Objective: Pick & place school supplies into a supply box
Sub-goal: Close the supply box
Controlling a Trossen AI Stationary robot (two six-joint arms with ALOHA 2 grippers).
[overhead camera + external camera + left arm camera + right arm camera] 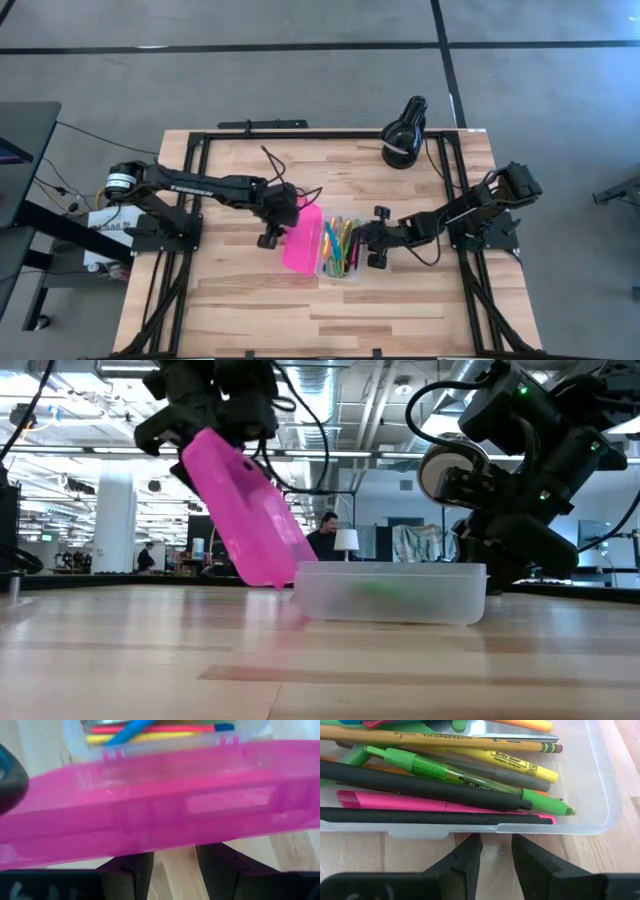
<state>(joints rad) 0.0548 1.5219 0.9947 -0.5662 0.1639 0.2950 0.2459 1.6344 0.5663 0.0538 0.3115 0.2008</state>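
The clear plastic supply box base (pixel 340 252) sits at mid-table, already packed with school supplies: a yellow wooden pencil (pixel 445 740), a green click pen (pixel 470 777), a yellow highlighter (pixel 510 762), black pens and a pink marker lie stacked inside. Its bright pink textured lid (pixel 245 510) stands tilted up from the box's left edge, seemingly hinged there, though the joint itself is hard to make out. The left gripper (pixel 272 222) pushes the lid from behind at its free edge, its fingers partly parted with nothing between them and the lid raised at a steep angle in the low view. The right gripper (pixel 378 240) rests just beside the box's opposite long wall, jaws narrowly apart and holding nothing, apparently bracing the base. Closing looks like the step in hand: the lid should swing over in an arc about its hinge, slowly, while the right gripper keeps the base from sliding. A black round lamp-like object (pixel 404 135) stands well apart at the table's far edge.
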